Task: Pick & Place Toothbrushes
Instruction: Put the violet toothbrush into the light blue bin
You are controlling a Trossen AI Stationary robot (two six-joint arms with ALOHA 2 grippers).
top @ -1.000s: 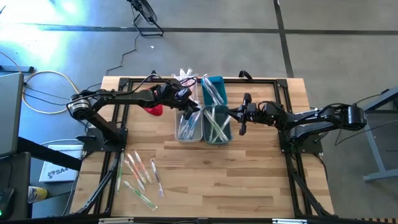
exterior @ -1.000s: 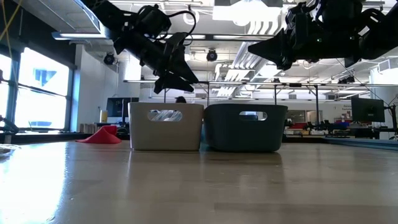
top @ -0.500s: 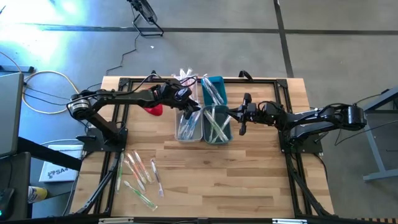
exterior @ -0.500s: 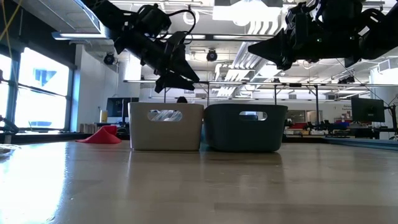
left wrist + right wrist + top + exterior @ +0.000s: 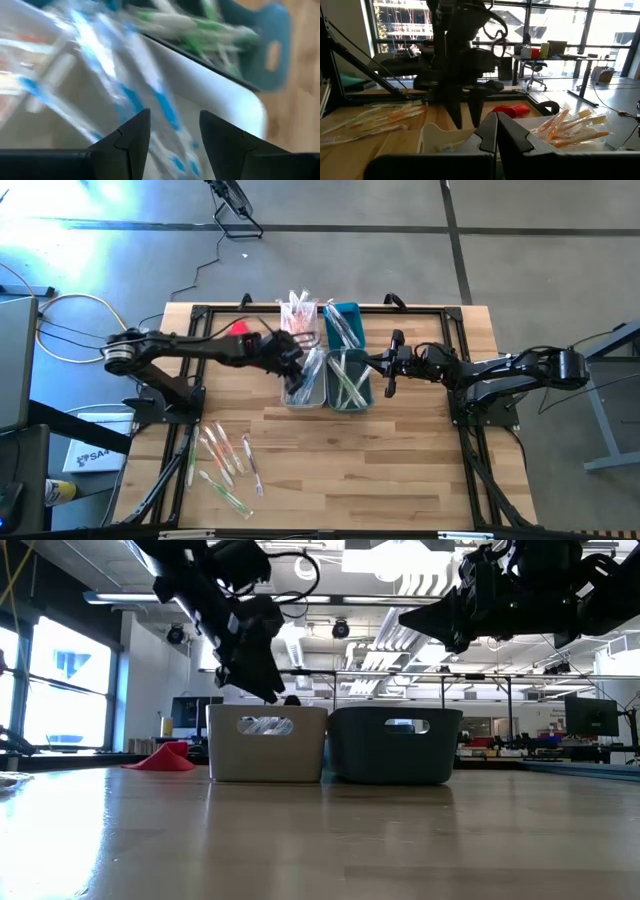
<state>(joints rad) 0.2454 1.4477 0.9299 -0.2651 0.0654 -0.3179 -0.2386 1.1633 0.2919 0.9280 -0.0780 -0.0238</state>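
Several wrapped toothbrushes (image 5: 225,465) lie loose on the table near its near left corner. A white bin (image 5: 301,383) holds blue-handled toothbrushes (image 5: 125,95), and the teal bin (image 5: 348,380) beside it holds green ones (image 5: 200,30). Two more bins (image 5: 322,320) behind these hold further toothbrushes. My left gripper (image 5: 172,132) hangs open just above the white bin (image 5: 267,745), fingers pointing down, with nothing between them. My right gripper (image 5: 378,365) is shut and empty, held high (image 5: 405,618) over the right edge of the teal bin (image 5: 395,745).
A red cloth (image 5: 240,328) lies left of the bins, partly under my left arm. The far bin with orange toothbrushes (image 5: 570,125) stands behind the white one. Bare wood runs along the near and right parts of the table (image 5: 400,470).
My left gripper has swung from over the far end of the white bin toward the table's near and left side. It has tipped from slanting to pointing more steeply down, low over the bin. My right arm has kept still.
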